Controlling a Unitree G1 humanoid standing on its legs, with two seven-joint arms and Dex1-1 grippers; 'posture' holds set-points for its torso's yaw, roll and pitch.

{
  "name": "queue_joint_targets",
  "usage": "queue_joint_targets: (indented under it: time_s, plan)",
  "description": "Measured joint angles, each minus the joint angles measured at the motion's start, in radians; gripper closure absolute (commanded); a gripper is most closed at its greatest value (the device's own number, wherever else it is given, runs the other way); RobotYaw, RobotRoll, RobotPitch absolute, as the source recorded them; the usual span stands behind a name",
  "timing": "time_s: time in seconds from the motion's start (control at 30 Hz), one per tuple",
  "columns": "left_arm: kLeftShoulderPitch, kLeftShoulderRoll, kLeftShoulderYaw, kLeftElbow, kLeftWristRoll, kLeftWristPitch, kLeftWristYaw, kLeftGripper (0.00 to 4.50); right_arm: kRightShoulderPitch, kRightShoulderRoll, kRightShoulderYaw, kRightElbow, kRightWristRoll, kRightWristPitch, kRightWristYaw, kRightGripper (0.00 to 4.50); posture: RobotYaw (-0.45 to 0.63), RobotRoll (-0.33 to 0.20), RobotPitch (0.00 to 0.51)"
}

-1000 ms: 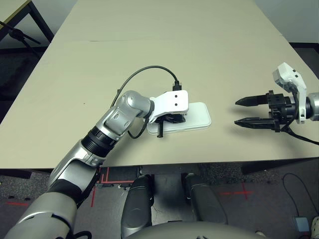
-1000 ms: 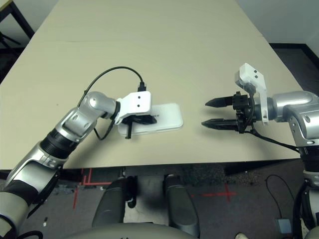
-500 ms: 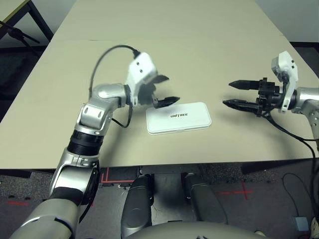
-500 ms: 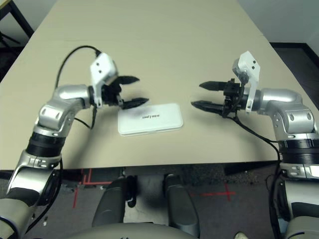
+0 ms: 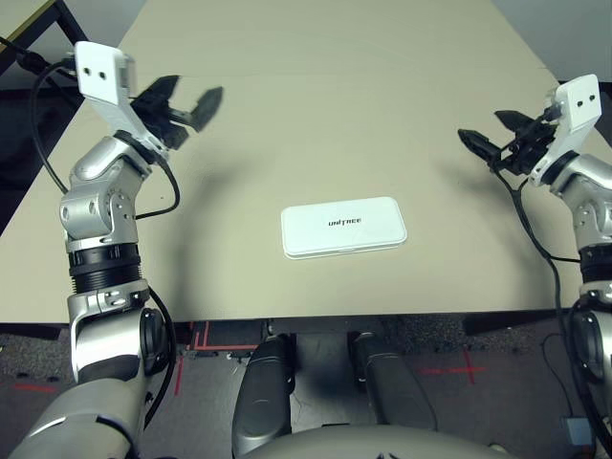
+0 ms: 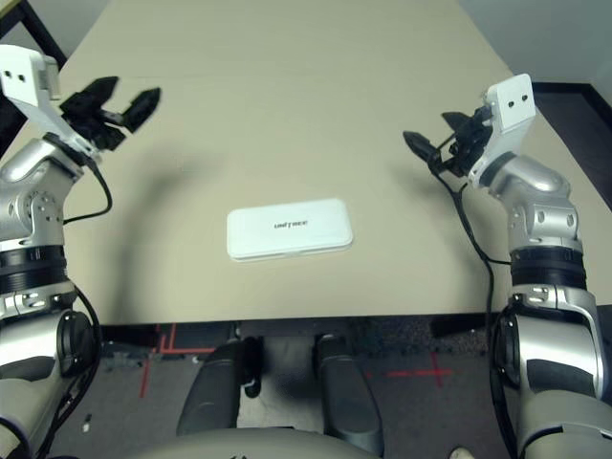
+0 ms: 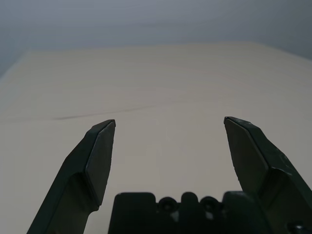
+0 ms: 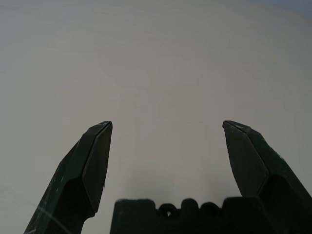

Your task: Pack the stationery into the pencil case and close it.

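The white pencil case lies flat on the table near its front edge, lid shut, with the dark "UNITREE" print facing up. The stationery is hidden from view. My left gripper is raised high at the far left, well away from the case, open with nothing between its fingers. My right gripper is lifted at the far right, also open and holding nothing, as its wrist view shows only bare table between the fingers.
The beige table stretches far back behind the case. A black cable loops from the left wrist, another hangs from the right wrist. Dark floor lies past both side edges.
The left gripper rose off the case and swung up and far to the left. The right gripper drew back to the right. The case stayed put, lid shut.
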Motion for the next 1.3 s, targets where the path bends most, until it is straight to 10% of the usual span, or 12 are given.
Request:
queue_joint_targets:
  time_s: [0.53, 1.3]
  plan:
    - [-0.006, 0.043, 0.041, 0.360, 0.000, -0.293, 0.048, 0.02, -0.077, -0.004, -0.099, 0.323, -0.020, -0.229, -0.178, 0.00, -0.02, 0.000, 0.222]
    - [0.024, 0.024, 0.023, 0.346, -0.003, -0.308, 0.047, 0.02, -0.081, 0.019, -0.113, 0.346, -0.021, -0.249, -0.135, 0.00, -0.01, 0.000, 0.238]
